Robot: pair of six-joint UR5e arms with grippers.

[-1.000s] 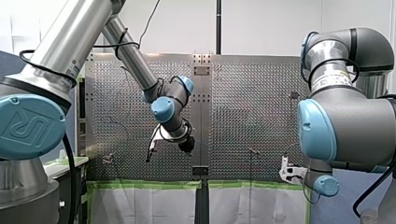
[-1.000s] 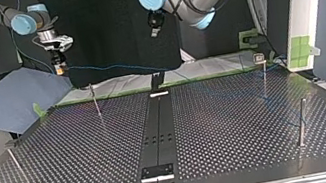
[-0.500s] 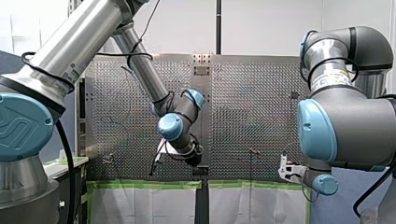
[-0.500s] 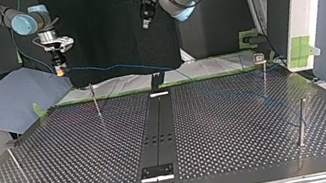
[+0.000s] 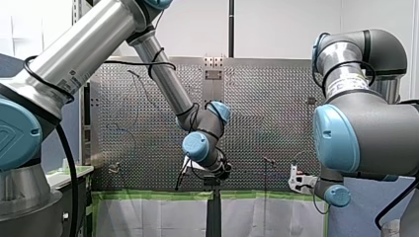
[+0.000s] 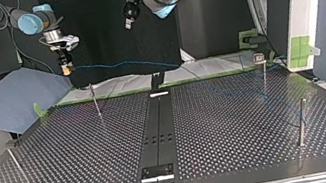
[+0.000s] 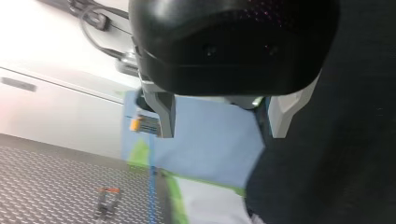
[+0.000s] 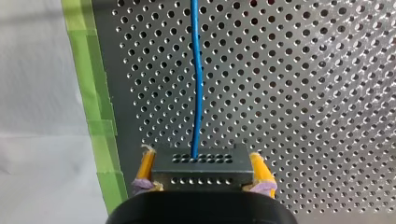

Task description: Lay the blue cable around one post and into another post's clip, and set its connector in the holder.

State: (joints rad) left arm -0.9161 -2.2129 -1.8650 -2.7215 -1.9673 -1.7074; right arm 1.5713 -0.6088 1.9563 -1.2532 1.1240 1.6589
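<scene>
The right claw [image 8: 201, 162] is clamped tight, with its yellow pads [image 8: 146, 164] pressing both sides of the connector [image 8: 201, 176]. That connector is a flat dark block with rows of small holes across its face. The blue cable [image 8: 197, 70] comes out of one hole in the top row. It is thin and bright, and runs almost straight ahead over the perforated worktop [image 8: 303, 93] with one slight kink.

In the top view the right claw [image 6: 65, 68] hangs in the air beyond the worktop's far edge. The cable [image 6: 120, 64] stretches from it toward the view's right, then shows only faintly near the clip-topped post [image 6: 263, 74].

The left claw [image 7: 219, 122] is spread wide with nothing between its fingers. The right claw and the hanging cable show beyond it.

A second ago in the top view the left claw [image 6: 128, 20] sat nearer the centre, and it has since swung toward the view's left. In the front view it [image 5: 223, 171] has dropped lower and moved rightward, down by the worktop's near edge. The right claw has edged a touch toward the top view's right, and the connector is in its grip as before.

The count is two arms, two claws, one cable and one connector. Four posts [image 6: 95, 99] stand on the worktop [image 6: 60, 155], two on each side of the black centre strip [image 6: 158, 133].
</scene>
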